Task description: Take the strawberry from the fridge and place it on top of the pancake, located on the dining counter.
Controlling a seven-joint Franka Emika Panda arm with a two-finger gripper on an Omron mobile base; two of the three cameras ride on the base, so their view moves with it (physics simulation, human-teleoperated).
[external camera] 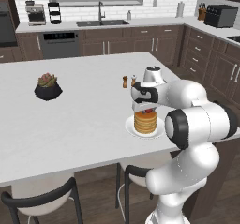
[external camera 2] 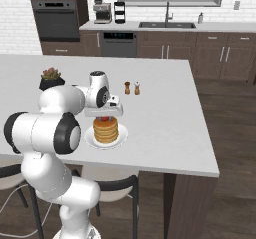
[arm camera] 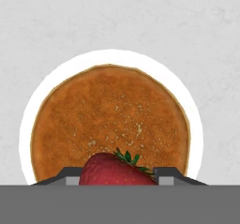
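One small red strawberry (arm camera: 112,170) sits between the two fingers (arm camera: 168,174) of my pincer (arm camera: 117,176), and the pincer is pinching it from both sides. In the hand view I look straight down and see the green leaves on the berry and the round brown pancake (arm camera: 110,124) right under it, on its white plate (arm camera: 28,124). From the left base view the pincer (external camera: 147,109) hangs just over the pancake stack (external camera: 146,122), with a bit of red showing between the hand and the top pancake. I cannot tell if the berry touches the pancake. The plate is near the edge of the big white tabletop (external camera: 79,120). Two little shakers (external camera: 129,81) stand behind the plate, and a dark pot with a plant (external camera: 48,87) is well apart on the left. Dark chairs (external camera: 42,202) stand under the tabletop edge.
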